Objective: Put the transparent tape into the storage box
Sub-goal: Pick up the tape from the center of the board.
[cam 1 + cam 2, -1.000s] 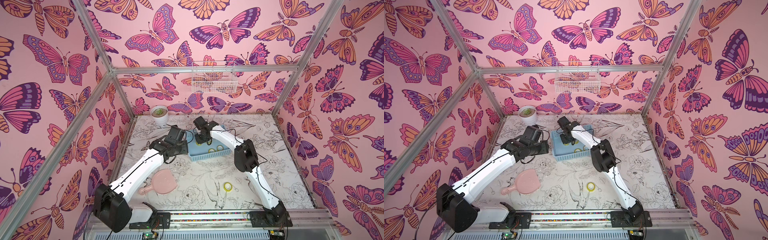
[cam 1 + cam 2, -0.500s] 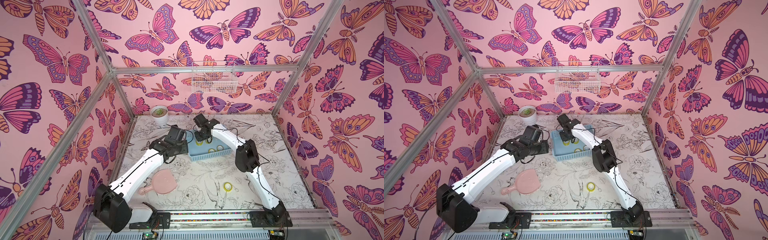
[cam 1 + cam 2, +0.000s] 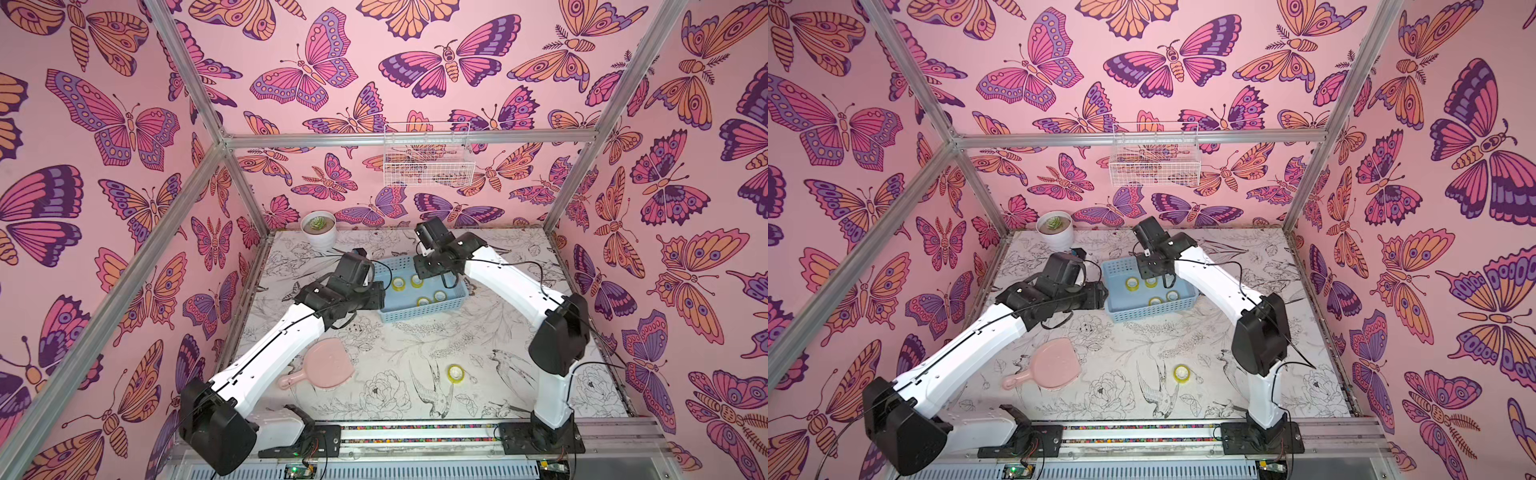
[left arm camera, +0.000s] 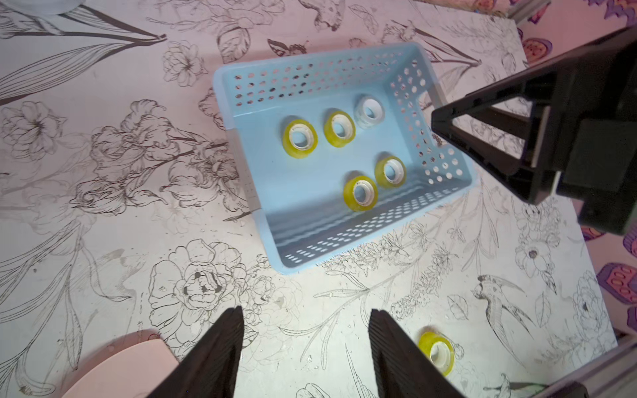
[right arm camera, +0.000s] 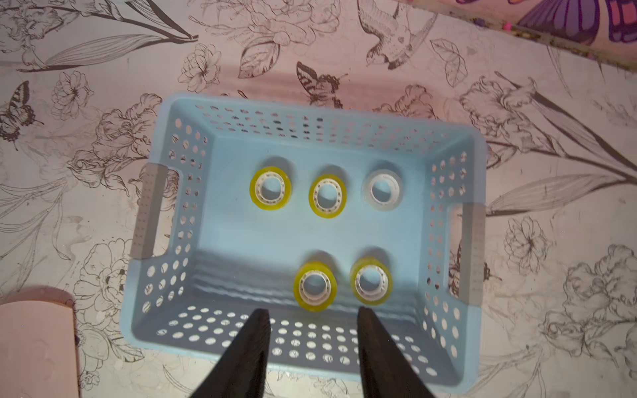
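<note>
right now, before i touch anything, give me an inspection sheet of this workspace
surface: floral-print table mat, no spills seen
job's things: blue perforated basket holds four yellow tape rolls and one colourless roll, lying flat; sixth roll, yellow, out on the mat by the right arm
clutter: pink hand mirror by the left arm; potted succulent in the far corner
grippers: left gripper open, empty, beside the basket; right gripper open, empty, above the basket
cables: black cables along both arms, no snag seen
surroundings: butterfly-print walls, aluminium frame, white wire basket on the back wall
</note>
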`<state>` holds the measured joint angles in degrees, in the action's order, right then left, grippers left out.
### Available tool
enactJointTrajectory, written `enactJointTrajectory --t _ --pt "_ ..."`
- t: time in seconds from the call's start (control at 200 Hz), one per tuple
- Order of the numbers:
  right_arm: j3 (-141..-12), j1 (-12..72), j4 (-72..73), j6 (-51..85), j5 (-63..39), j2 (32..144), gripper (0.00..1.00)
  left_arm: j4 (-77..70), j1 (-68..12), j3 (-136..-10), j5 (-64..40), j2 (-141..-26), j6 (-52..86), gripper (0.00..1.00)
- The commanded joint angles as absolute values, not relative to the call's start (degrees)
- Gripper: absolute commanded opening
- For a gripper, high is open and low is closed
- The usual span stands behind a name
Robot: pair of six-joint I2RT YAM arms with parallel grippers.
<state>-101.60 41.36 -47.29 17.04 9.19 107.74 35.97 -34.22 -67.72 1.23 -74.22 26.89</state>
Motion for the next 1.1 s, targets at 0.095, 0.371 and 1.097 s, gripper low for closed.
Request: enactJointTrajectory --t 0.095,0.371,1.097 --pt "-88.6 40.0 -46.0 23.1 12.2 97.0 0.47 35.3 -42.4 -67.9 2.3 -75.9 24.7 0.64" --pt "-76.0 37.6 -44.9 27.1 14.3 85.3 0.47 32.8 -50.5 -68.4 3.8 -80.6 24.5 0.64" --pt "-62.1 32.6 -43.8 32.2 7.6 73.1 0.48 21.3 -63.3 -64.7 0.7 -97.2 24.4 0.63"
